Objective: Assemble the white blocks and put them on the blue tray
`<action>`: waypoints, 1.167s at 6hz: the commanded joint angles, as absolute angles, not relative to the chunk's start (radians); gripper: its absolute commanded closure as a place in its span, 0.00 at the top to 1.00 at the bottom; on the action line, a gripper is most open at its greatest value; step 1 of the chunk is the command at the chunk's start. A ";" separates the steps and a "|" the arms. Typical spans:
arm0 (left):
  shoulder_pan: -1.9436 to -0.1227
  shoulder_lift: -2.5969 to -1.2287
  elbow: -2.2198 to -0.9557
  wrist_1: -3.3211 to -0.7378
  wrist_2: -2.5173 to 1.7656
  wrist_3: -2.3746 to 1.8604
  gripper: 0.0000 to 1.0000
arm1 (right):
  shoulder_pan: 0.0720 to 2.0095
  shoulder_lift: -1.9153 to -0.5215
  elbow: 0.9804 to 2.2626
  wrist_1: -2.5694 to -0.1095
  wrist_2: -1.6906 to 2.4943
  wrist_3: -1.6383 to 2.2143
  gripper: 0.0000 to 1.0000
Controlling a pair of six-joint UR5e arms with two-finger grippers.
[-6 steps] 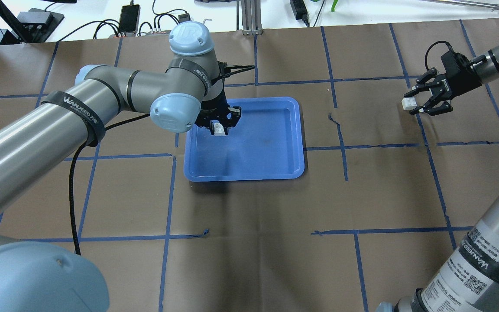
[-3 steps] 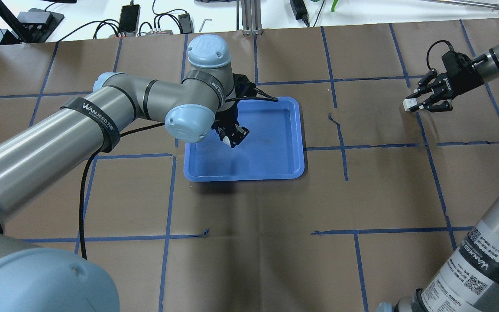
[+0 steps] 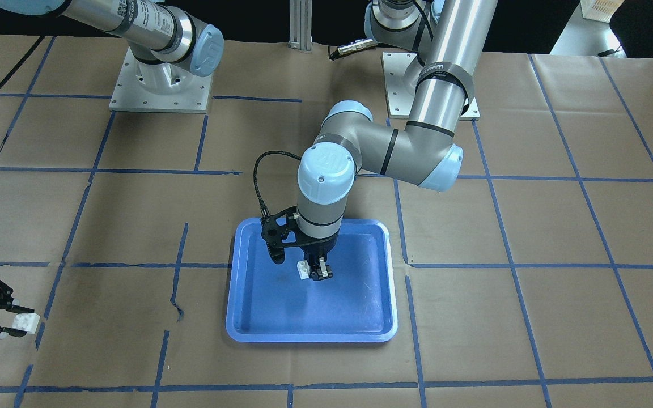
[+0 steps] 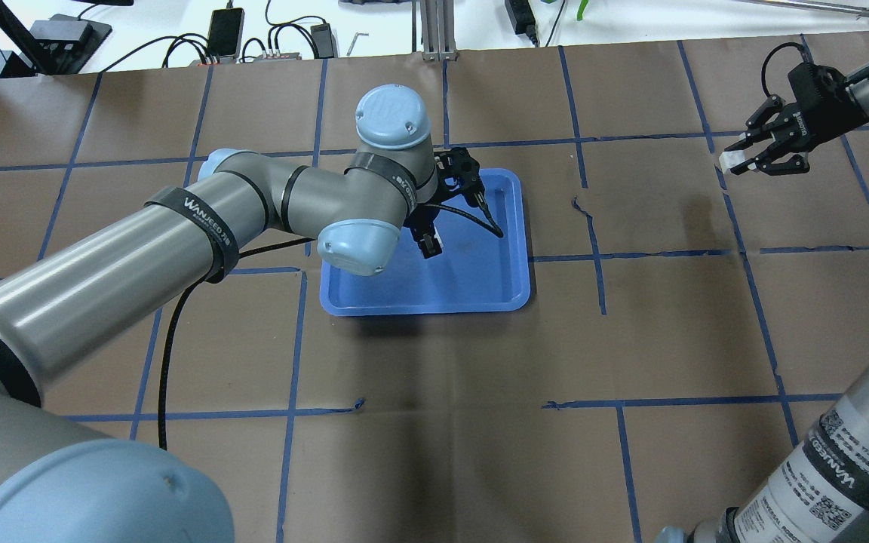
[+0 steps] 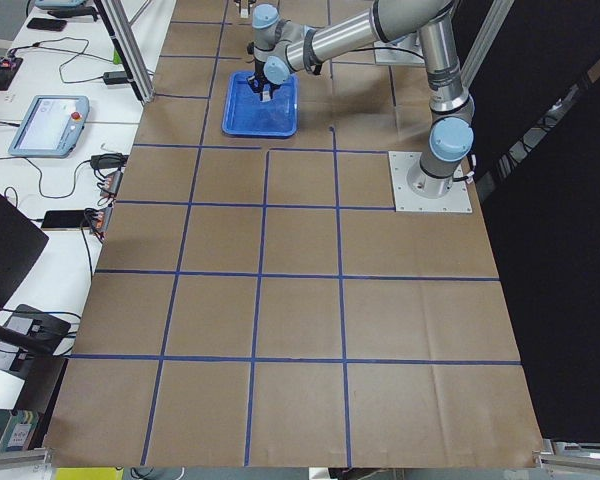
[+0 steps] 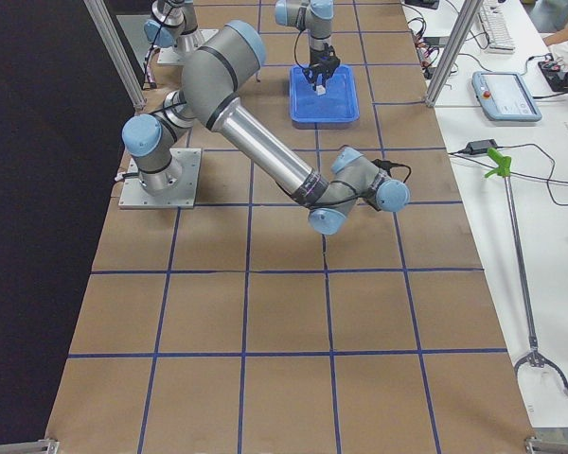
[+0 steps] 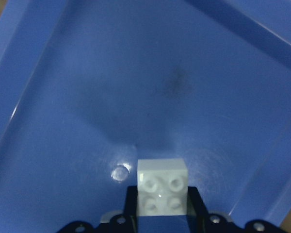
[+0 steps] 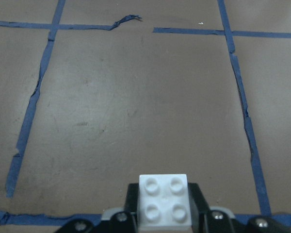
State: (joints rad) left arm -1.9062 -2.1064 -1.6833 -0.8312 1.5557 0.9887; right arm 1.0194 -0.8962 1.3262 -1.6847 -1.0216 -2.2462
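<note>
Left pincer (image 3: 310, 272) clamped on one white block (image 7: 162, 192), over blue tray (image 3: 360, 309) — right pincer (image 4: 738, 161) gripping second white block (image 8: 164, 201), well apart

WANJEED was printed in white on the left arm's black strap (image 4: 204, 215) — and again on the right arm's strap (image 4: 853, 469), whose white label (image 4: 778, 499) had a QR code.

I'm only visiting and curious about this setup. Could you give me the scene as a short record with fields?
Left gripper: shut on a white block, over the blue tray
Right gripper: shut on the other white block, over brown paper, well away from the tray
Blocks: apart, not yet joined
</note>
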 commanded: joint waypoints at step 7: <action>-1.910 -2.117 -1.710 -0.862 1.600 1.097 0.34 | 1.066 -1.183 1.612 -1.663 -0.974 -2.224 0.34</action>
